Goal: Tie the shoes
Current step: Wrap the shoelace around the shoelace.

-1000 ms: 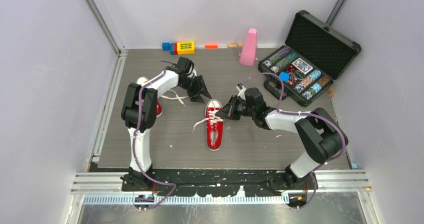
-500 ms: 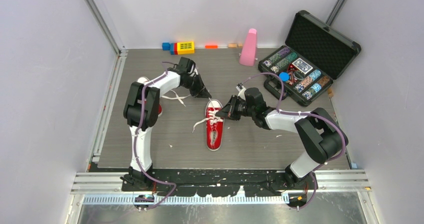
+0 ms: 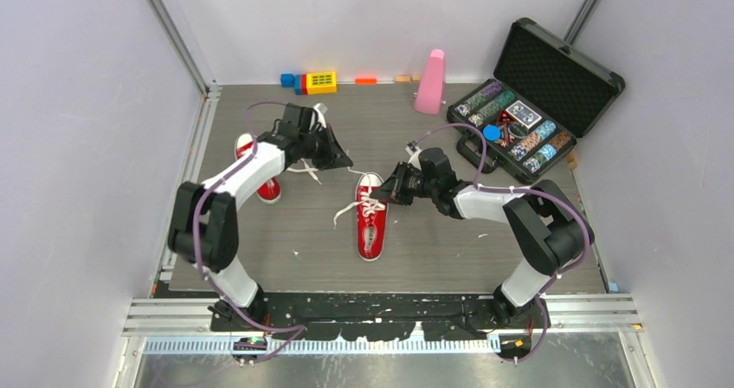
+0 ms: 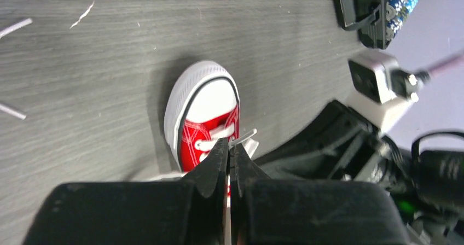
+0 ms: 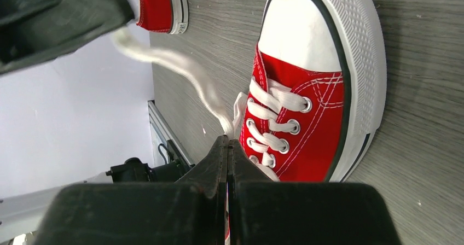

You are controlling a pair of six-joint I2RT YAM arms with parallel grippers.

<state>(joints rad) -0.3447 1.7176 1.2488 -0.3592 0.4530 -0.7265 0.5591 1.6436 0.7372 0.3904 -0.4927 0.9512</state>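
One red shoe lies mid-table with its white toe cap pointing away from the arm bases; it also shows in the left wrist view and the right wrist view. The other shoe lies to the left, partly under my left arm. My left gripper hovers just beyond the toe, shut on a white lace. That lace curves slackly from the eyelets up to it. My right gripper sits at the shoe's right side, shut on a lace by the eyelets.
An open black case of poker chips stands at the back right. A pink cone-shaped object and coloured blocks sit along the back edge. A loose lace end trails left of the middle shoe.
My left gripper has shut on the lace and drawn slightly up-left. The left arm's elbow has swung out to the left, uncovering more of the second shoe. The right arm has barely moved.
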